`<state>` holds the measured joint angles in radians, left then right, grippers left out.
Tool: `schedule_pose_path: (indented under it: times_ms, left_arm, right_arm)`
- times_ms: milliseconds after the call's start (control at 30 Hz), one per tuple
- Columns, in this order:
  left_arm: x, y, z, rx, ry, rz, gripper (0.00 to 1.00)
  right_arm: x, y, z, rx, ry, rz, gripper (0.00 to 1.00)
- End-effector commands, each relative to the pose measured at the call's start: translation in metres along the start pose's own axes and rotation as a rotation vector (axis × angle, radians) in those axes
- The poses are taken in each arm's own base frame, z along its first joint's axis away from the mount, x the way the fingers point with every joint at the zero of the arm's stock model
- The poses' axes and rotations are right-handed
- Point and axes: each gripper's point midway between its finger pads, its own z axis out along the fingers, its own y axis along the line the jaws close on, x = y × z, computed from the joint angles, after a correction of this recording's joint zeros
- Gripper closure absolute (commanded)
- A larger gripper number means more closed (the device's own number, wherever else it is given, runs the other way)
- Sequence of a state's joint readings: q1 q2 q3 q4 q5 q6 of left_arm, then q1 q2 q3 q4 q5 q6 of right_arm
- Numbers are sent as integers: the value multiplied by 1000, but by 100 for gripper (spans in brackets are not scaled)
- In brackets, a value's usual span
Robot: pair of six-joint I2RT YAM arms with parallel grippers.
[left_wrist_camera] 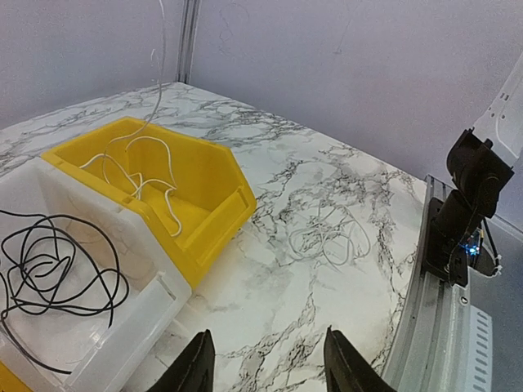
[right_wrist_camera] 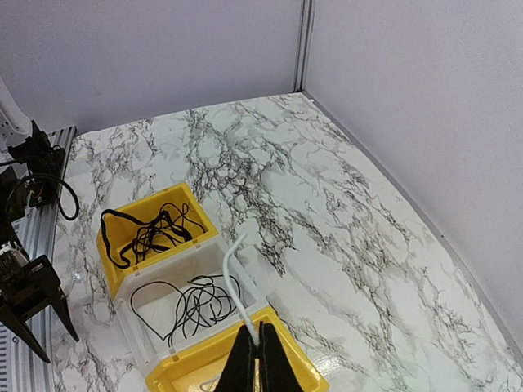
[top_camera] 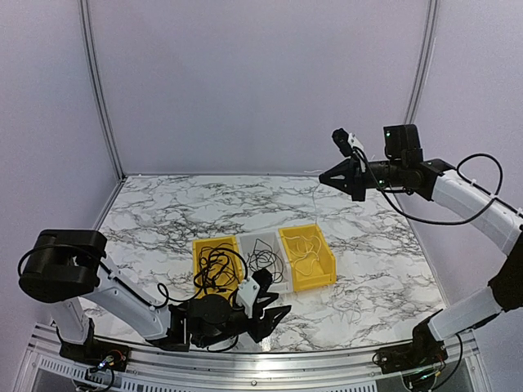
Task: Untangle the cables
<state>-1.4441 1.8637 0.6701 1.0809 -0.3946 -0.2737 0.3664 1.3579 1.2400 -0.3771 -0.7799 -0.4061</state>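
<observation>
My right gripper point(top_camera: 323, 177) is raised high above the table's back right and shut on a pale whitish cable point(right_wrist_camera: 232, 276). The cable hangs down into the right yellow bin point(top_camera: 324, 263), where its loops point(left_wrist_camera: 140, 173) lie. Thin black cables point(right_wrist_camera: 194, 302) lie in the white middle bin point(top_camera: 248, 244). More black cables point(right_wrist_camera: 149, 233) fill the left yellow bin point(top_camera: 198, 246). Another whitish cable point(left_wrist_camera: 330, 237) lies coiled on the marble right of the bins. My left gripper point(left_wrist_camera: 270, 361) is open and empty, low above the table in front of the bins.
The three bins stand side by side mid-table. A metal rail point(left_wrist_camera: 429, 327) runs along the near edge, with the right arm's base point(left_wrist_camera: 466, 204) on it. Pale walls close the left, back and right sides.
</observation>
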Motion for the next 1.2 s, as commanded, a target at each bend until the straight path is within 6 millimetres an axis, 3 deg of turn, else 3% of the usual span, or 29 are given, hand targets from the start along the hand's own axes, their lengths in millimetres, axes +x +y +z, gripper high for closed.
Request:
schedule_pose_path:
  times_ms: [0,200,433,567,700,900,1100,1167]
  left_arm:
    - [-18,6,-4,-38,-65,-36,53]
    - [-19,14,-8,-76,-79,-53,53]
    - [-19,17,-10,-89,-85,-60,53]
    - [-18,18,-9,-98,-86,-62,53]
    - [-18,19,-9,-102,-86,-66,53]
    - [-17,21,-9,-109,-88,-67,53]
    - [-17,21,-9,-112,-87,-66,53]
    - [-18,21,-9,-113,-90,-68,53]
  right_arm:
    - [-10,8,8,-28,-41,-20,100]
    - [22,20,25,-65,12,26,100]
    - [89,0,49,13,166,110,100]
    - [132,4,71,-5,293,136,100]
    - [160,6,87,3,381,150,100]
    - [186,-6,96,115,504,86,100]
    - [192,-5,98,147,563,55,100]
    - [190,-6,97,155,570,52,96]
